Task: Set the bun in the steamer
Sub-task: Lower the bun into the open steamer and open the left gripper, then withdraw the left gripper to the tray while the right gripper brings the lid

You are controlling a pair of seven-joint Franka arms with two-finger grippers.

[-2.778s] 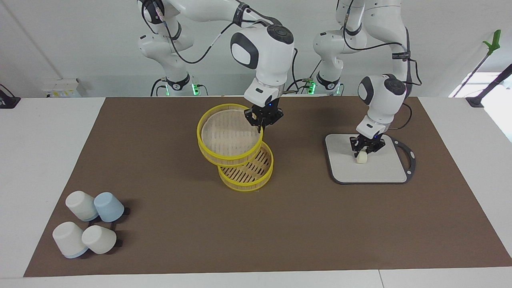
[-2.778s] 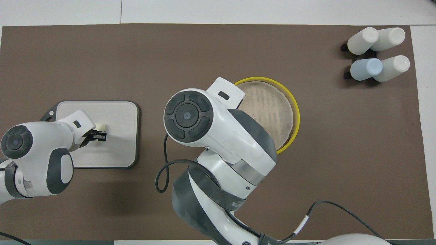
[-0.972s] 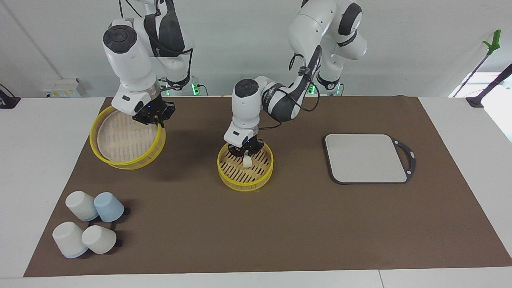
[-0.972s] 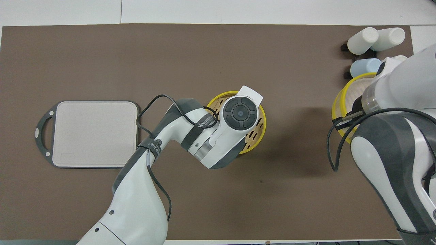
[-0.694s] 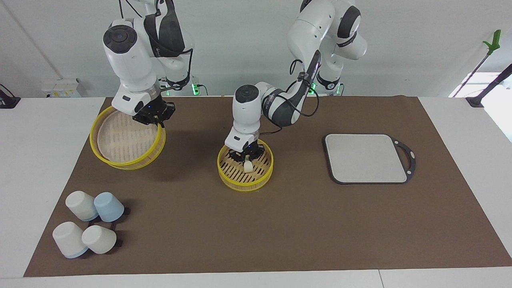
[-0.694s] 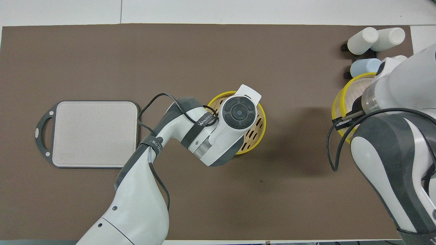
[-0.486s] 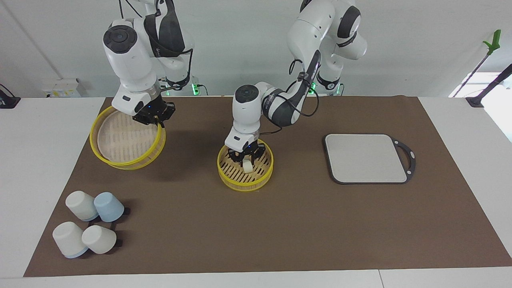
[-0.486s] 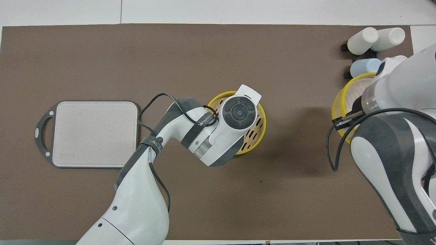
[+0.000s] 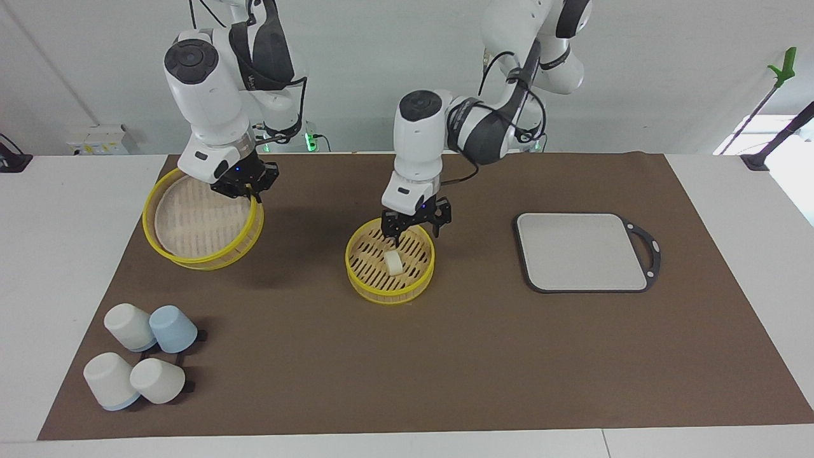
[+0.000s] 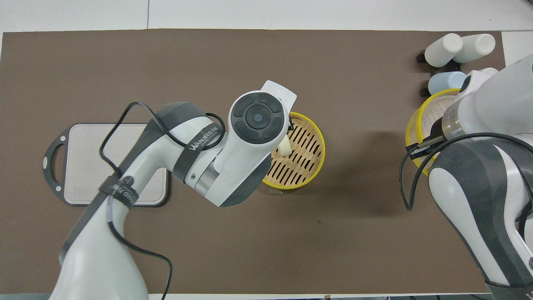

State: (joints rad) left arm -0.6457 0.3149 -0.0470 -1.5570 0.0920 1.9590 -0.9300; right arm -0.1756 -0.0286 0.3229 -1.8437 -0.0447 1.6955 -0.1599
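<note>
Facing view: the small cream-white rounded dough bun point(image 9: 393, 262) is seen lying on the tan slatted floor of the round yellow-rimmed bamboo steamer point(image 9: 390, 289), apart from any finger. The left gripper point(image 9: 416, 233) is held above the steamer's rim with its jaws spread and empty, at about one o'clock from the bun in this picture. The placing is judged done; the withdrawal would best be made straight up until the fingers are well clear of the rim, so that neither basket nor bun is knocked. The right gripper point(image 9: 244, 189) is seen clamped on the rim of a second yellow-rimmed bamboo piece with a paler whitish floor point(image 9: 191, 256), carried tilted over the right arm's end of the brown mat point(image 9: 509, 356), and it should be kept there, well apart. Four upturned cups, three white and one pale blue point(image 9: 143, 362), and a grey board with a dark handled rim point(image 9: 582, 251) are left untouched on the worktop.

Overhead view: the bun point(image 10: 285, 146) is partly covered by the left arm's wrist, showing near the middle of the steamer's point(image 10: 310, 177) floor. The left gripper itself is hidden beneath that wrist; the right gripper is partly masked by its own arm, with a dark finger showing at the paler piece's rim point(image 10: 412, 125).
</note>
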